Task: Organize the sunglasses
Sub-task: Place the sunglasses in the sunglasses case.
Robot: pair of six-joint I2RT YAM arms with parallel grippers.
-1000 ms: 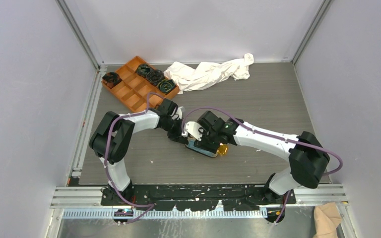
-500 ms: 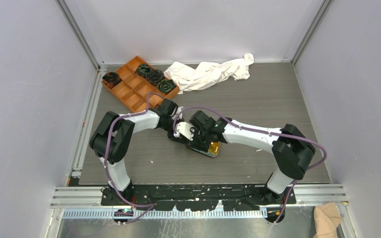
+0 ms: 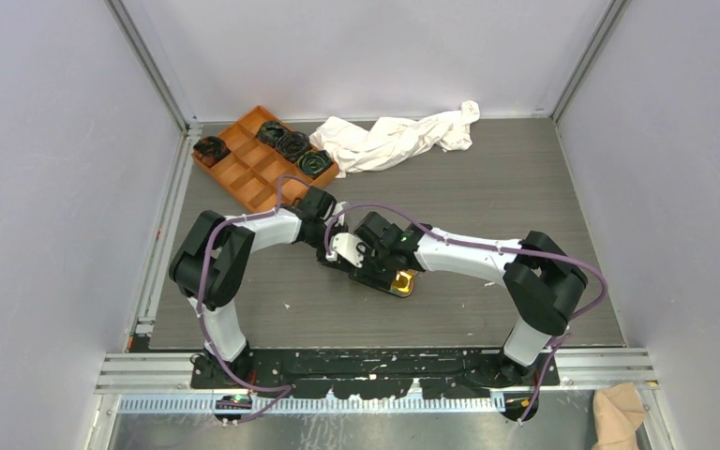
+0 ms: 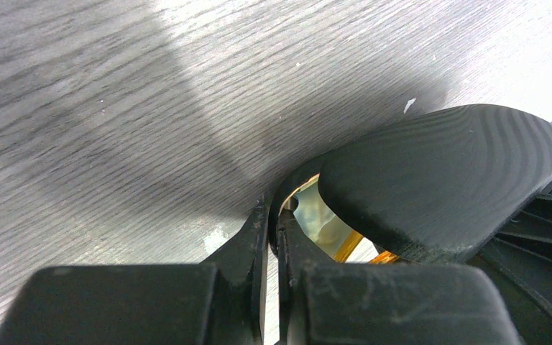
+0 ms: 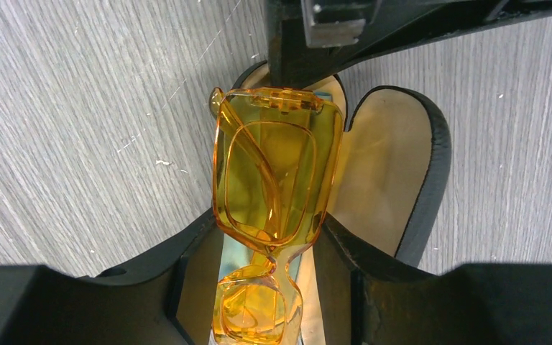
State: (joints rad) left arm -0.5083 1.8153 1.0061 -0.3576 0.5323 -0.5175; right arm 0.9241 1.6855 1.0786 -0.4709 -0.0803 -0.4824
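- Since the earlier frame, the right arm has swung leftward, carrying the sunglasses (image 5: 273,165) from the right end of the case (image 5: 392,158) to above its open interior.
- Right gripper (image 5: 269,224): jaws half-wide, clamped on the folded sunglasses, one finger on each side of the amber lenses.
- Sunglasses: held lengthwise over the case's base, just above the beige lining; whether they touch it cannot be told.
- Left gripper (image 4: 272,224): jaws narrow, pinching the thin rim at one end of the case.
- Case: hinged open, its lid (image 4: 445,172) raised beside the base; it lies on the table (image 3: 487,206) about midway between left and right, nearer the near edge than the far one.
- Both grippers meet at the case, left from its left end, right from above.
- Orange tray (image 3: 253,169): far-left corner, with dark items in several compartments.
- White cloth (image 3: 398,139): crumpled along the far edge, just beside the tray, well apart from the case.
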